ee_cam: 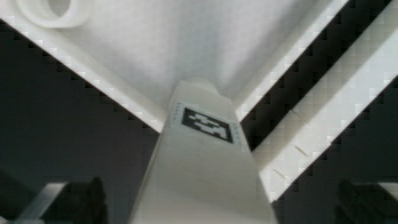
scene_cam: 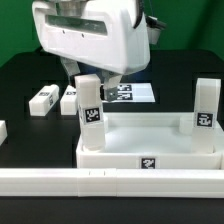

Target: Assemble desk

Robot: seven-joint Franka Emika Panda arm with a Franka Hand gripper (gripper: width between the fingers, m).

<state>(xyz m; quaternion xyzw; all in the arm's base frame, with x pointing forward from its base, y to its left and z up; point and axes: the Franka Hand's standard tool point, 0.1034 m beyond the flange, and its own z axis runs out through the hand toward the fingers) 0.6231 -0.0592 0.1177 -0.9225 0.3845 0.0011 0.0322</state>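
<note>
- We see the claw (scene_cam: 96,72) wide, straddling the upright leg (scene_cam: 90,108) in the desk top (scene_cam: 150,150) corner, exterior view's left.
- We count one desk top, four legs: two standing, two lying loose.

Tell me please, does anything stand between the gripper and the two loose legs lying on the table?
Nothing visible does. The gripper hangs at the top of the upright leg on the desk top. The outer loose leg and the inner loose leg lie on the black table toward the exterior view's left.
</note>
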